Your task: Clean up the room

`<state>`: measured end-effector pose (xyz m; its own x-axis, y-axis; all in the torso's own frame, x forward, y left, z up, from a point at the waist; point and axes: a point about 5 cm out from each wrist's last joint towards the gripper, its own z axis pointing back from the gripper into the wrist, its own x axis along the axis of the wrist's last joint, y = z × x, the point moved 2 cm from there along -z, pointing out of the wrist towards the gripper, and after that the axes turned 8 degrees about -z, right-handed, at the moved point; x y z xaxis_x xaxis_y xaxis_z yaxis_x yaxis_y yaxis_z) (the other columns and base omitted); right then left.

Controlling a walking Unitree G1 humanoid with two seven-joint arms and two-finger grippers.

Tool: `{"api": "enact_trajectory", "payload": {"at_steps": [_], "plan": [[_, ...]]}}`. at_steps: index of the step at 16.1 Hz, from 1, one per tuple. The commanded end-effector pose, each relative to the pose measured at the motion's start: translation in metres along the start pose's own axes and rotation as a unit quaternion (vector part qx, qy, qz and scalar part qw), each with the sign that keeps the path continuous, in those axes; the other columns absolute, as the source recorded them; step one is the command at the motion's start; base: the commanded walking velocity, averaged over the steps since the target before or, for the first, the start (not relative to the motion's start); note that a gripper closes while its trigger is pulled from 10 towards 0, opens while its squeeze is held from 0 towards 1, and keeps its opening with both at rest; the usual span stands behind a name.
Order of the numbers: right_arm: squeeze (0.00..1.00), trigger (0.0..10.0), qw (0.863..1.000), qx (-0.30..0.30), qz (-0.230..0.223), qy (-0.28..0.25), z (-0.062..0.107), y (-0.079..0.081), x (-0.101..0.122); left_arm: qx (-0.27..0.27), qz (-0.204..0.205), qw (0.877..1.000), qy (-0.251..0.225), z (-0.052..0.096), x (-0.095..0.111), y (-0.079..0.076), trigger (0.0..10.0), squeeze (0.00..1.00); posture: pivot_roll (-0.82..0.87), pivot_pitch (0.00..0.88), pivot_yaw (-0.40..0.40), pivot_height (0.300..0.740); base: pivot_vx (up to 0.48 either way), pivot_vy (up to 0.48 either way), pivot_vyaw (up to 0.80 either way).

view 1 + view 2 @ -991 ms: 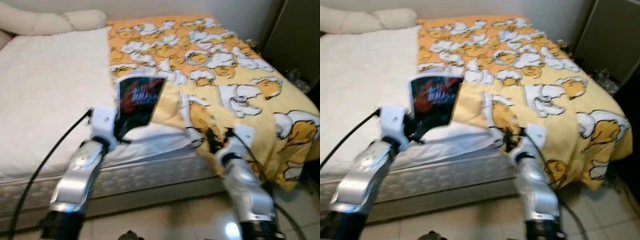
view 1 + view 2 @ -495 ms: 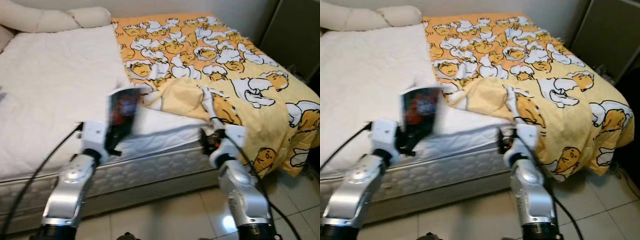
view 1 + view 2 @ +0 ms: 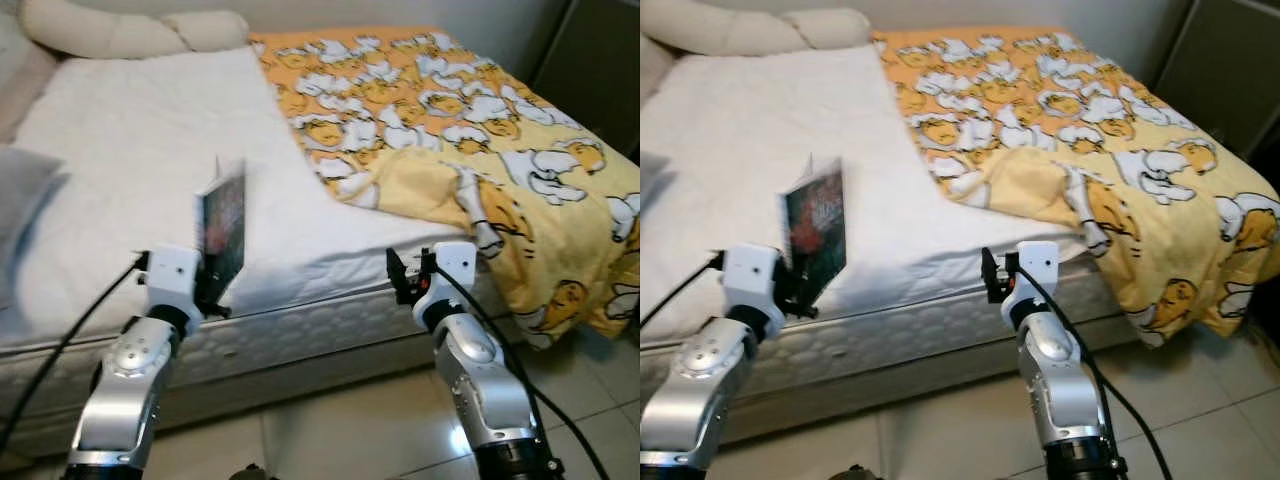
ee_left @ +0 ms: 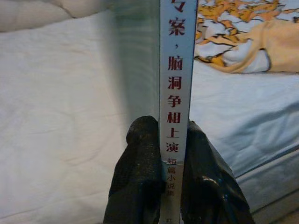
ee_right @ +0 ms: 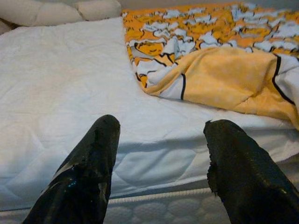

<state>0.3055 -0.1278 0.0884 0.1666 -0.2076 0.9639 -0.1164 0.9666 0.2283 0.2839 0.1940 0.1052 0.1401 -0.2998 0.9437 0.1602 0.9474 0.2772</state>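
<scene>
1 big bed with a white quilted mattress (image 3: 130, 170) is in front of the robot. 1 yellow blanket with a cartoon print (image 3: 470, 130) covers its right side, and 1 corner is folded back. 2 cream pillows (image 3: 130, 30) lie at the head. The left gripper (image 4: 161, 186) has its fingers closed on 1 thin book with a dark cover (image 3: 222, 235). The book stands upright above the bed's near edge, long side pointing up. The left wrist view shows red writing on its white spine. The right gripper (image 5: 161, 154) has its fingers spread open near the bed's edge, holding nothing.
</scene>
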Motion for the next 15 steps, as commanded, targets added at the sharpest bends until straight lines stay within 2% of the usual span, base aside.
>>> {"api": "enact_trajectory", "payload": {"at_steps": [1,7,13,15], "plan": [[0.00,10.0,1.000,-0.014,0.003,0.002,0.0027,-0.0110,-0.0014,-0.011,-0.005,1.000,-0.028,-0.0025,0.0134,-0.0081,10.0,0.00,0.04,0.000,-0.006,0.740,0.000,0.390,0.00],[0.00,10.0,1.000,-0.001,0.003,0.005,-0.0004,-0.0064,-0.0027,-0.007,-0.006,1.000,-0.030,-0.0007,0.0141,-0.0077,10.0,0.00,0.06,0.000,-0.018,0.740,0.000,0.389,0.00],[0.00,10.0,1.000,-0.008,-0.005,0.008,0.0000,-0.0104,-0.0040,0.007,0.009,0.999,-0.037,-0.0023,0.0179,-0.0049,10.0,0.00,0.05,0.000,-0.014,0.740,0.000,0.000,0.00],[0.00,10.0,1.000,-0.009,-0.006,0.007,-0.0003,-0.0120,-0.0028,0.010,0.001,0.999,-0.036,-0.0046,0.0183,-0.0044,10.0,0.00,0.05,0.000,-0.014,0.740,0.000,0.000,0.00]]}}
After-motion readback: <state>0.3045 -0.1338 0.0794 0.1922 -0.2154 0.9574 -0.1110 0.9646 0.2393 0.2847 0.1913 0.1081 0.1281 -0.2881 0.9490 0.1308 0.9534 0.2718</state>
